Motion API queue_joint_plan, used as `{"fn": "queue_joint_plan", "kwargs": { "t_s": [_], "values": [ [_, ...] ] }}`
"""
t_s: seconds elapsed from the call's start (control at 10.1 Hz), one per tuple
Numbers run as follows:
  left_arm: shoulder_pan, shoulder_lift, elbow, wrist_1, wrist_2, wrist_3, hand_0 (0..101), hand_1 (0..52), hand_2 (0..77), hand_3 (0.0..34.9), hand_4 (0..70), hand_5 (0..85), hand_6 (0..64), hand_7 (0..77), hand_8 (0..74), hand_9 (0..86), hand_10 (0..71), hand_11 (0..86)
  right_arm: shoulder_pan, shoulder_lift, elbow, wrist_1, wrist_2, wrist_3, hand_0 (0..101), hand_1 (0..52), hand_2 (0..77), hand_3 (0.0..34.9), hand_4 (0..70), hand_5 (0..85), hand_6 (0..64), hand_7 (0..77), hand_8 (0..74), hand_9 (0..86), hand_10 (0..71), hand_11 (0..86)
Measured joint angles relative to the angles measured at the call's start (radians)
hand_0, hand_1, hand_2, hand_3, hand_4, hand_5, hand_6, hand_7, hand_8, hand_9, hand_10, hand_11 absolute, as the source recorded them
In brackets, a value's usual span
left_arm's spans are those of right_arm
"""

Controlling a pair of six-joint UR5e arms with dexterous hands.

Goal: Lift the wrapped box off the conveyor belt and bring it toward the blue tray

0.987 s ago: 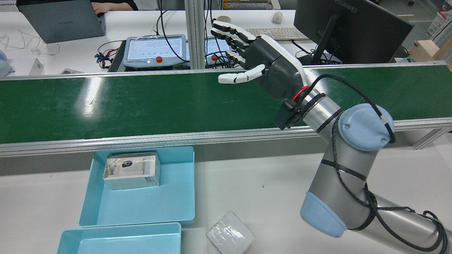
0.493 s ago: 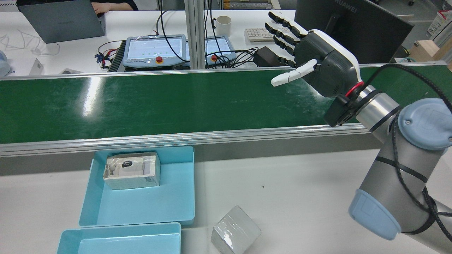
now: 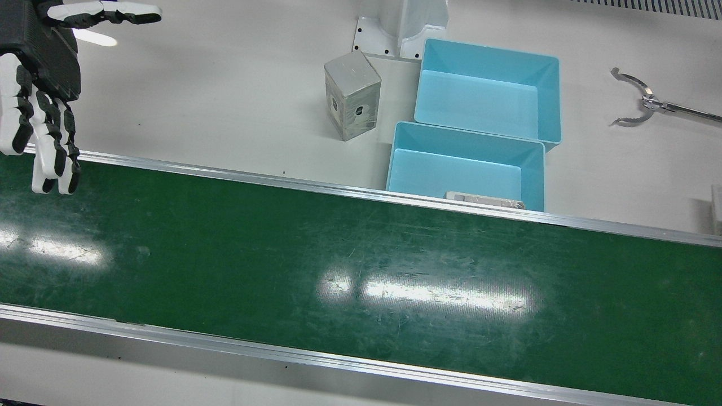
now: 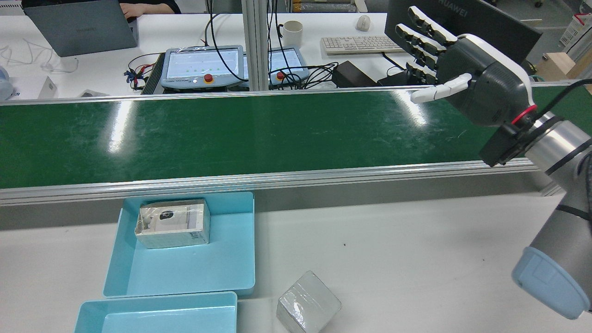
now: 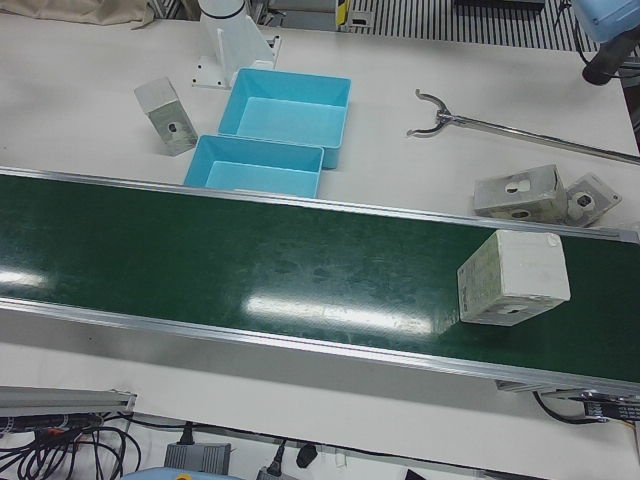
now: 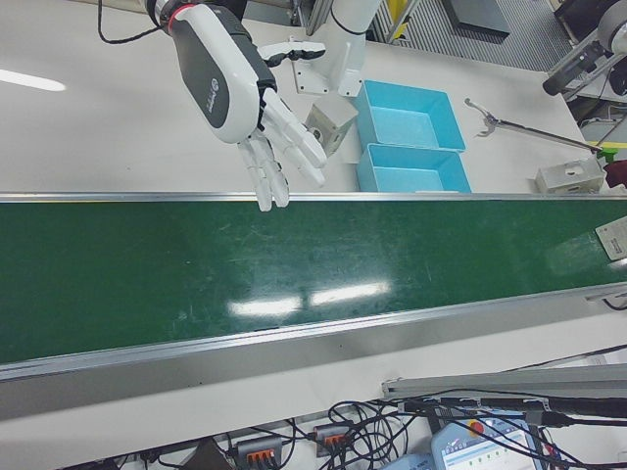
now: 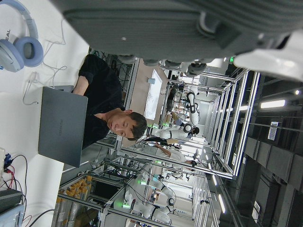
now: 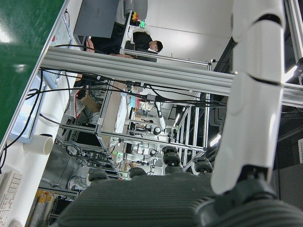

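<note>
- Clearly the wrapped box (image 5: pixel 513 277) is not yet picked: it lies on the green belt (image 4: pixel 231 134) towards the robot's left end, well apart from any hand.
- Right hand (image 4: pixel 481 88) hovers released above the belt's opposite end, fingers (image 4: pixel 430 27) spread; I cannot tell what it is moving to do.
- Left hand (image 7: pixel 180 28) shows only its underside in its own camera; it is open.
- Blue tray (image 4: pixel 231 273) sits at the desk (image 4: pixel 416 240) edge bordering the belt, keeping the carry short; another box (image 4: pixel 173 224) lies inside.
- Beside the trays a third box (image 4: pixel 307 303) stands loose on the desk.
</note>
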Motion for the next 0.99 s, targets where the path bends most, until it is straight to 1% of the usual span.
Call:
{"fn": "queue_joint_plan", "kwargs": {
  "t_s": [0.1,0.2,0.3,0.49,0.59,0.69,0.79,0.89,0.99],
  "values": [
    [0.000,0.000,0.000,0.000,0.000,0.000,0,0.0,1.1,0.0,0.0,1.1,0.0,0.0,0.0,0.0,0.0,0.0,0.015,-0.004,0.004,-0.002,-0.009,0.001,47,13.6,7.6,20.6,0.0,0.5,0.0,0.0,0.0,1.6,0.0,1.1],
    [0.000,0.000,0.000,0.000,0.000,0.000,0,0.0,0.5,0.0,0.0,1.1,0.0,0.5,0.0,0.0,0.0,0.0,0.025,-0.007,0.005,-0.009,-0.014,0.002,47,12.0,10.4,19.9,0.0,0.5,0.0,0.0,0.0,1.6,0.0,1.1],
    [0.000,0.000,0.000,0.000,0.000,0.000,0,0.0,1.1,0.0,0.0,1.1,0.0,0.5,0.0,0.0,0.0,0.0,0.035,-0.008,0.005,-0.022,-0.016,0.006,47,12.0,10.4,19.9,0.0,0.5,0.0,0.0,0.0,1.6,0.0,1.1],
    [0.000,0.000,0.000,0.000,0.000,0.000,0,0.0,0.5,0.0,0.0,1.1,0.0,0.0,0.0,0.0,0.0,0.0,0.061,-0.010,0.007,-0.054,-0.018,0.028,46,12.0,10.4,19.5,0.0,0.5,0.0,0.0,0.0,1.6,0.0,1.1],
    [0.000,0.000,0.000,0.000,0.000,0.000,0,0.0,0.5,0.0,0.0,1.1,0.0,0.0,0.0,0.0,0.0,0.0,0.066,-0.009,0.002,-0.067,-0.018,0.035,46,12.0,10.4,18.0,0.0,0.5,0.0,0.0,0.0,1.6,1.1,2.2],
    [0.000,0.000,0.000,0.000,0.000,0.000,0,0.0,0.5,0.0,0.0,1.1,0.0,0.0,0.0,0.0,0.0,0.0,0.061,-0.005,-0.012,-0.075,-0.018,0.038,46,13.1,11.4,15.6,0.0,0.5,0.0,0.0,0.0,1.6,1.1,2.2],
    [0.000,0.000,0.000,0.000,0.000,0.000,0,0.0,0.5,0.0,0.0,1.1,0.0,0.0,0.0,0.0,0.0,0.0,0.056,0.007,-0.031,-0.080,-0.017,0.041,46,13.1,11.4,11.8,0.0,0.5,0.0,0.0,0.0,1.6,0.0,2.2],
    [0.000,0.000,0.000,0.000,0.000,0.000,0,0.0,0.5,0.0,0.0,1.1,0.0,0.0,0.0,0.0,0.0,0.0,0.054,0.021,-0.049,-0.082,-0.016,0.051,46,10.9,10.4,9.5,0.0,0.5,0.0,0.0,0.0,1.6,0.0,2.2],
    [0.000,0.000,0.000,0.000,0.000,0.000,0,0.0,0.5,0.0,0.0,1.1,0.0,0.0,0.0,0.0,0.0,0.0,0.052,0.029,-0.061,-0.083,-0.016,0.066,45,10.4,7.1,7.6,0.0,0.5,0.0,0.0,0.0,1.6,0.5,2.2]
  ]
}}
